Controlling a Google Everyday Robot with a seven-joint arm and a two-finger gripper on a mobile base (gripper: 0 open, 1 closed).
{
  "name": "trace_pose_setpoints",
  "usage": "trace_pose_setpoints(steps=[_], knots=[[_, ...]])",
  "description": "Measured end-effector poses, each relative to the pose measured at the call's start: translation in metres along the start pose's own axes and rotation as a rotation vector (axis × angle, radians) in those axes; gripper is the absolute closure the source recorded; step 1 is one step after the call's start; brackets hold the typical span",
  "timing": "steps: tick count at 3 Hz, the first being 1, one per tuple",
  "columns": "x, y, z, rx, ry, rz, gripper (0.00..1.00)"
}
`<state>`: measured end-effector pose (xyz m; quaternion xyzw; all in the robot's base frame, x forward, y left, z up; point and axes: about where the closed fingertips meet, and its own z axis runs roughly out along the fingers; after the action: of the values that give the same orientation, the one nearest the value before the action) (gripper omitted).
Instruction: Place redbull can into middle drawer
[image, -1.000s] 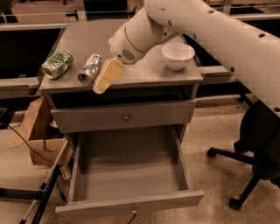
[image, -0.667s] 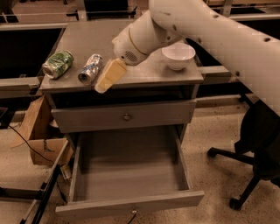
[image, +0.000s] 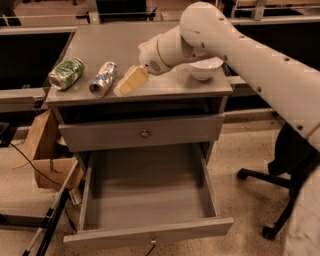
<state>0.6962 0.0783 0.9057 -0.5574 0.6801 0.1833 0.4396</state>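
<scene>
The redbull can (image: 103, 78) lies on its side on the grey cabinet top (image: 125, 45), silver and blue, left of middle. My gripper (image: 131, 81) hangs just right of the can, low over the top, with its tan fingers (image: 130, 82) pointing down and left; it holds nothing that I can see. The middle drawer (image: 150, 192) is pulled wide open below, and its deep grey box is bare inside. The upper drawer front (image: 142, 133) with the round knob is shut.
A fatter green-patterned can (image: 66, 73) lies on its side at the left edge of the top. A white bowl (image: 206, 68) stands at the right, partly behind my arm. Cardboard (image: 45, 155) sits on the floor at left, an office chair (image: 285, 170) at right.
My gripper has shifted slightly right and down along the top, staying beside the redbull can. The cans, bowl and drawer have not moved.
</scene>
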Motion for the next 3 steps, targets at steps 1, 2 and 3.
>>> trace_pose_setpoints(steps=[1,2,3], knots=[[0.009,-0.03,0.023,0.015,-0.03,0.024,0.0],[0.01,-0.049,0.041,0.012,-0.05,0.029,0.0],[0.003,-0.049,0.066,-0.04,-0.085,0.041,0.0]])
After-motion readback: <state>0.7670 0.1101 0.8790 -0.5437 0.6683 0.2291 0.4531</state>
